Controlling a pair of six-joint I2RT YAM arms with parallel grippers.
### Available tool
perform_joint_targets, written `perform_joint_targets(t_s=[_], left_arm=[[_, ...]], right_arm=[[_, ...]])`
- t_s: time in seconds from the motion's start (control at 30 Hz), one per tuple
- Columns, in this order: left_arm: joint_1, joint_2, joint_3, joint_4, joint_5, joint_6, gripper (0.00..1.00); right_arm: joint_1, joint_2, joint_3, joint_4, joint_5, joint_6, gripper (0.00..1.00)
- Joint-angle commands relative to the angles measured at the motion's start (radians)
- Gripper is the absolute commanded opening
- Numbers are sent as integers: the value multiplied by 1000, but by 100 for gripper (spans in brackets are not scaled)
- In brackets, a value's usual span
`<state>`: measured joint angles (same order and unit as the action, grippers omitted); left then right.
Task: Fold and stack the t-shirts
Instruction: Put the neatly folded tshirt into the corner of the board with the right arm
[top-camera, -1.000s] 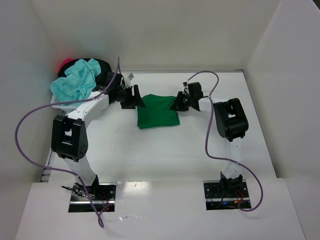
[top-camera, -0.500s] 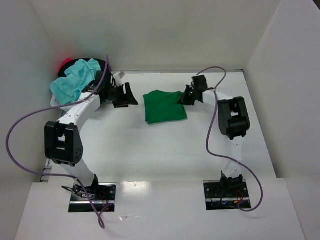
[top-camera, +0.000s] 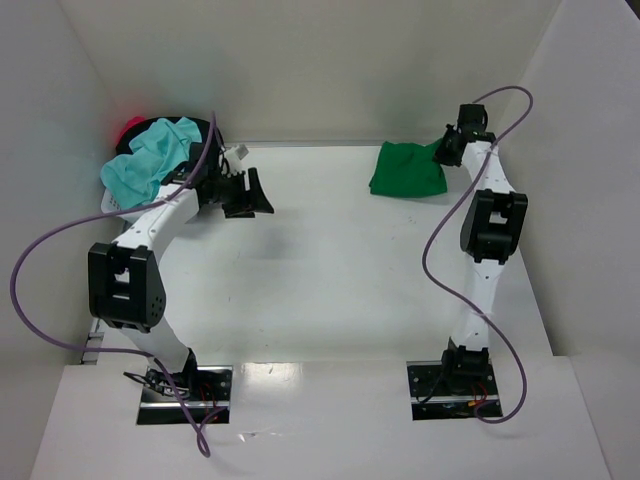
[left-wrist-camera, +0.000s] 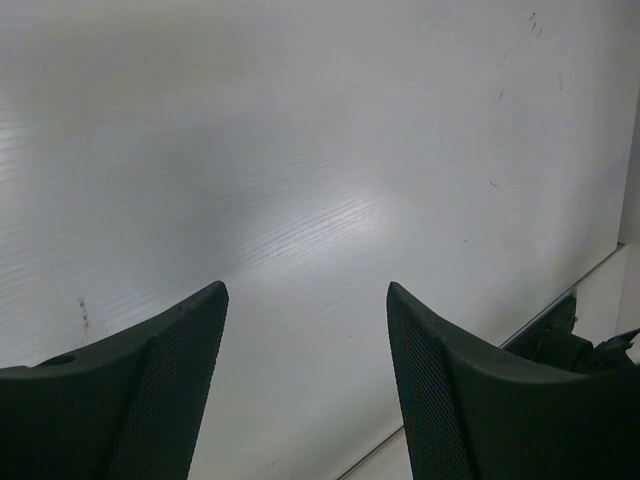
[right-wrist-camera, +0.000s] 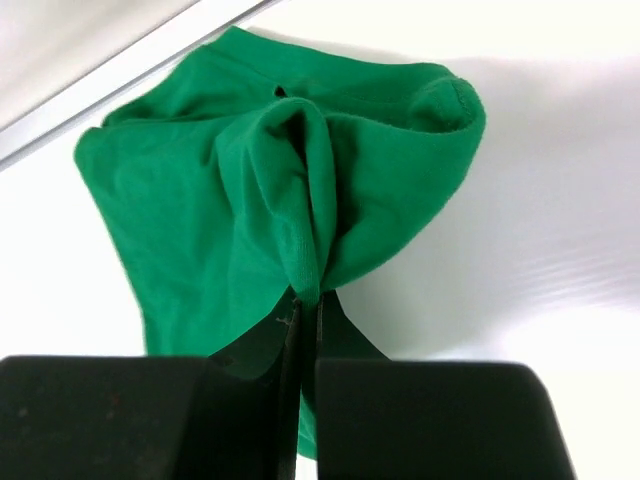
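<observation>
Green t-shirt (top-camera: 408, 170), loosely folded, lies at the far R corner of the table (top-camera: 320, 290). R gripper (top-camera: 447, 150) has its jaws pinched shut on a raised cloth ridge at the shirt's edge. The rest of the shirt spreads straight ahead of the jaws, twd the L. L gripper (top-camera: 250, 196) is wide open w/ nothing held, hovering near the shirt pile (top-camera: 150, 165), well apart from the green one. R arm is nearer for the next move.
</observation>
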<state>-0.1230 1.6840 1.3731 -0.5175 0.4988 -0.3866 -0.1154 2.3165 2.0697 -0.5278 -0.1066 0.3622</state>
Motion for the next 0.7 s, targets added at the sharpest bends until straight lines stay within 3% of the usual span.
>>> perform_joint_targets(t_s=[0.0, 0.23, 0.67], left_arm=[[14, 9, 44, -24, 26, 48, 73], [14, 31, 66, -82, 26, 57, 73], [14, 98, 87, -127, 26, 77, 73]], right_arm=[[-24, 92, 167, -202, 110, -127, 0], [-130, 204, 392, -314, 176, -174, 0], [-202, 182, 489, -359, 338, -250, 2]])
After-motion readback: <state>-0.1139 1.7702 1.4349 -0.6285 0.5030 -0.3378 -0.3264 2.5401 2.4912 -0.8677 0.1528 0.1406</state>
